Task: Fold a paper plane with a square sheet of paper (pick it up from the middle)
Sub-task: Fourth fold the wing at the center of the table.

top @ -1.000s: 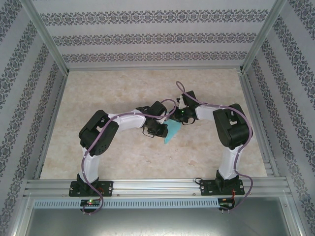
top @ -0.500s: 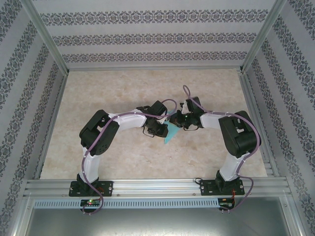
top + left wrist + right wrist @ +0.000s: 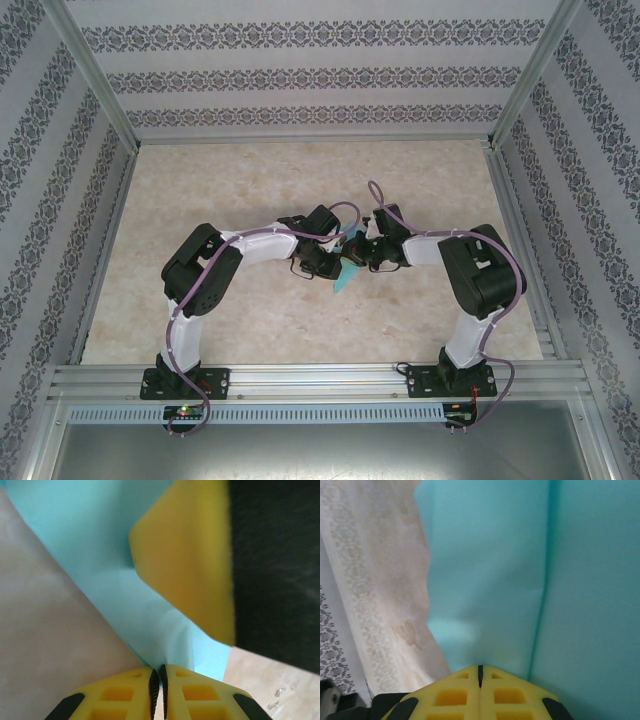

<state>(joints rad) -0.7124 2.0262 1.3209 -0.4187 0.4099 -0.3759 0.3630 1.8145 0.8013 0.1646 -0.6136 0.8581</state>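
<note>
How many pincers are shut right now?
1: the left pincer is still part open at an edge of the turquoise paper; the right pincer is shut, tips at the same sheet.

The paper sheet (image 3: pixel 490 580) is thin, matt and smooth with soft creases, the left gripper (image 3: pixel 159 677) fingers (image 3: pixel 120 697) are matt yellow moulded plastic, the table (image 3: pixel 250 180) has a dull, mottled stone-look surface, and the frame rail (image 3: pixel 320 380) is brushed metal
</note>
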